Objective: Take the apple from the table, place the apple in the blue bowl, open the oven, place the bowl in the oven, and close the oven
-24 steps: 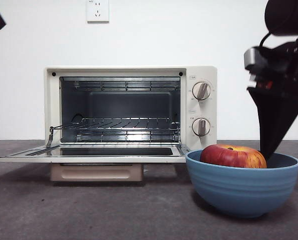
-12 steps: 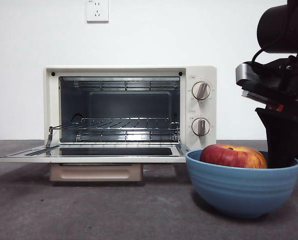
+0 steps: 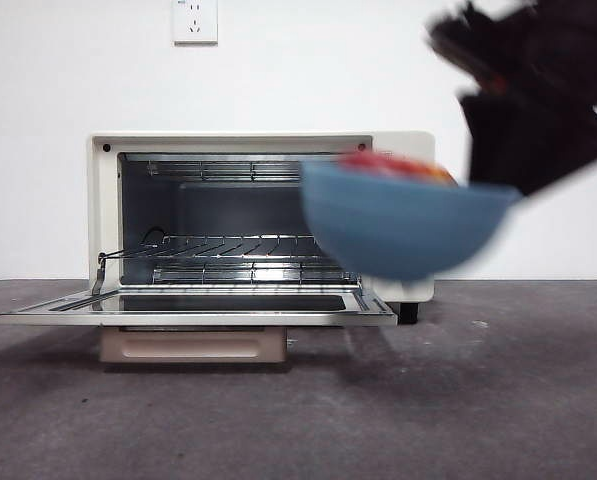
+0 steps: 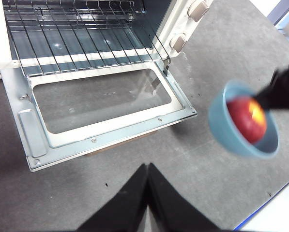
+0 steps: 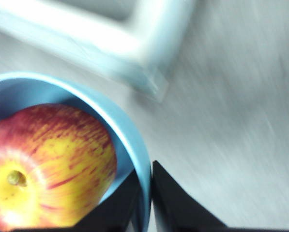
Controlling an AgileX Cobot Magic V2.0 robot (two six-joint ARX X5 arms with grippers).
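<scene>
The blue bowl (image 3: 398, 232) hangs in the air in front of the oven's right side, blurred by motion, with the red apple (image 3: 393, 166) inside it. My right gripper (image 3: 493, 195) is shut on the bowl's right rim; its wrist view shows one jaw inside and one outside the rim (image 5: 145, 193), next to the apple (image 5: 47, 164). The cream oven (image 3: 103, 215) stands with its door (image 3: 178, 318) folded down flat and its wire rack (image 3: 248, 245) bare. My left gripper (image 4: 147, 169) is shut and holds nothing, above the table (image 3: 478, 400) before the door.
A white wall socket (image 3: 195, 20) sits above the oven. The oven's knobs (image 4: 197, 8) are on its right side, behind the raised bowl. The table's edge (image 4: 260, 212) runs close to where the bowl (image 4: 221, 125) hangs.
The bowl with the apple has left the table, rising and swinging left toward the oven opening in my right gripper. The oven is unchanged.
</scene>
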